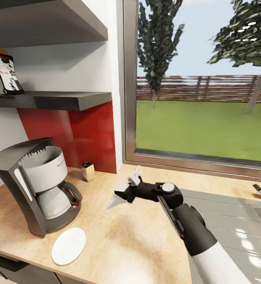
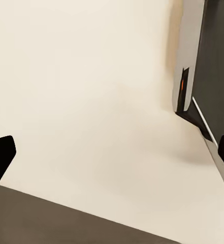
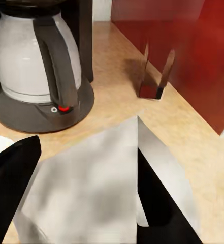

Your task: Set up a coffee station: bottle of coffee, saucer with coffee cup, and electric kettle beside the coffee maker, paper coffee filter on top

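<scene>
The right gripper (image 1: 124,194) hung above the kitchen countertop (image 1: 146,236), to the right of the coffee maker (image 1: 36,185). Its 2 black fingers were closed on the paper coffee filter (image 1: 116,201), which stuck out from the tips as a thin white sheet, tilted down toward the worktop. In the right wrist view the filter (image 3: 91,188) lay flat between the 2 dark fingers (image 3: 10,188), and behind it stood the white carafe (image 3: 35,56) with its black handle and a small red switch at the base.

The coffee maker stood on the countertop near the left end, with a white serrated edge showing in its basket. Just in front of it the saucer (image 1: 69,245) lay flat on the wood. A small wooden holder (image 1: 87,171) stood by the red backsplash (image 1: 87,134). The bottle of coffee with a white label (image 1: 5,73) stood on the kitchen shelf (image 1: 55,99).

The left gripper (image 2: 112,157) showed 2 black fingertips (image 2: 0,157) set well apart, holding nothing, over a pale surface.
</scene>
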